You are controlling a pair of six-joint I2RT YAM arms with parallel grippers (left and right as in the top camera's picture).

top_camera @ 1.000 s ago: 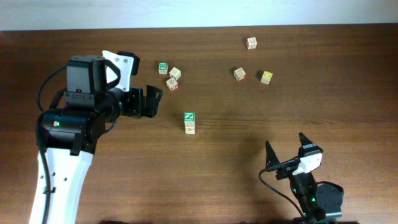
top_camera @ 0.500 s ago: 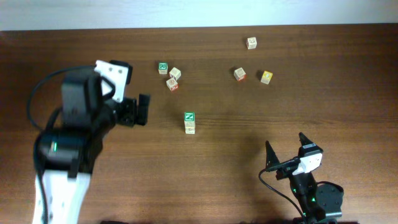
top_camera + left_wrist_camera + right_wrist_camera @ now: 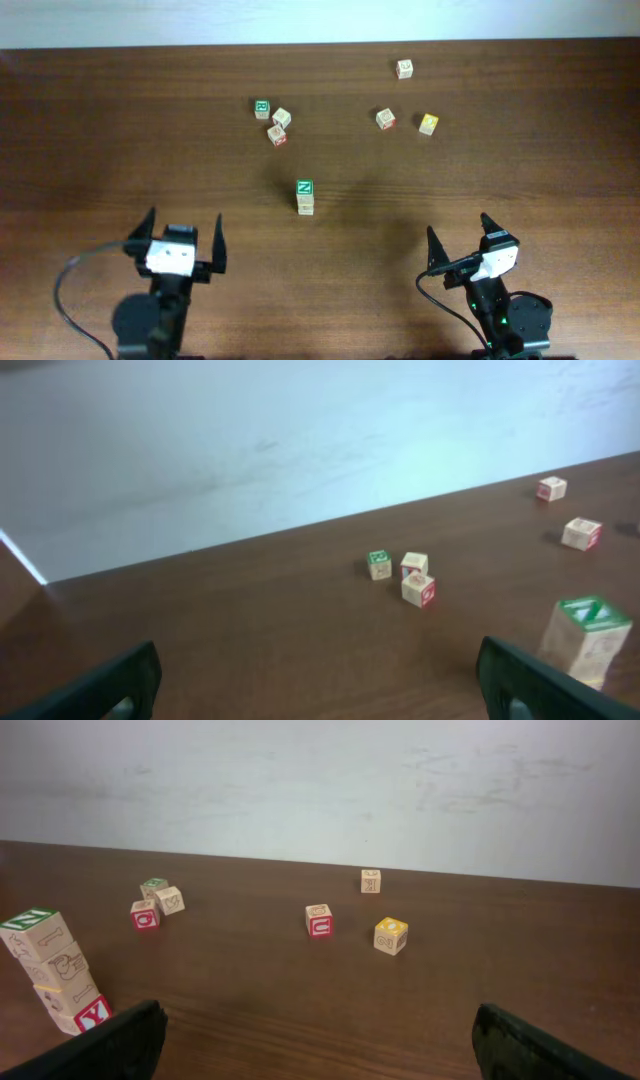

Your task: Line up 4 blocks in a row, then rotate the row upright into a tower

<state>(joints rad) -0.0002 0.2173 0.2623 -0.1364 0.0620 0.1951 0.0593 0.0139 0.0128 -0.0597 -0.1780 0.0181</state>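
Wooden blocks (image 3: 304, 197) stood stacked up near the middle of the worktop (image 3: 540, 170), with the green N on top. Each one looked turned a bit from the one under it, so I think the turning was done. The left gripper (image 3: 185, 214) and the right gripper (image 3: 458, 224) sat at the near edge, well apart from the blocks. Both were wide open and held nothing, like a resting spot. Other loose cubes (image 3: 385, 119) lay farther back.
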